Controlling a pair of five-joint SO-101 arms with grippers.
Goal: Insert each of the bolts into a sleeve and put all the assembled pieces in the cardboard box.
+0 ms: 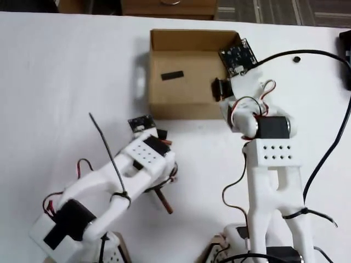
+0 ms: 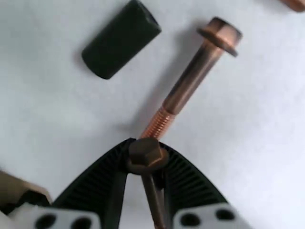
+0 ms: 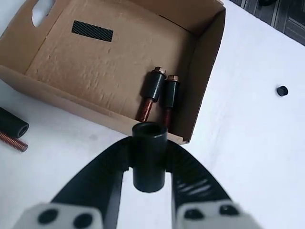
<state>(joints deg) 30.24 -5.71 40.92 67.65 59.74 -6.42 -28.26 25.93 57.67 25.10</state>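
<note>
My left gripper (image 2: 145,144) is shut on a copper bolt (image 2: 146,157), gripped just below its hex head, close above the table. Just beyond its tips lie a second copper bolt (image 2: 198,74) and a loose black sleeve (image 2: 121,38). My right gripper (image 3: 149,143) is shut on an upright black sleeve (image 3: 149,164) and sits at the near right corner of the cardboard box (image 3: 28,78). In the high view that gripper (image 1: 221,87) is at the box (image 1: 186,109). Two bolts with sleeves (image 3: 153,93) (image 3: 169,98) lie inside the box by its right wall.
A black label (image 1: 172,75) is stuck to the box floor. A small black piece (image 1: 296,58) lies on the table right of the box. Another copper bolt (image 1: 164,201) pokes out beneath the left arm. A sleeve (image 3: 12,123) and a bolt's thread (image 3: 12,141) lie before the box.
</note>
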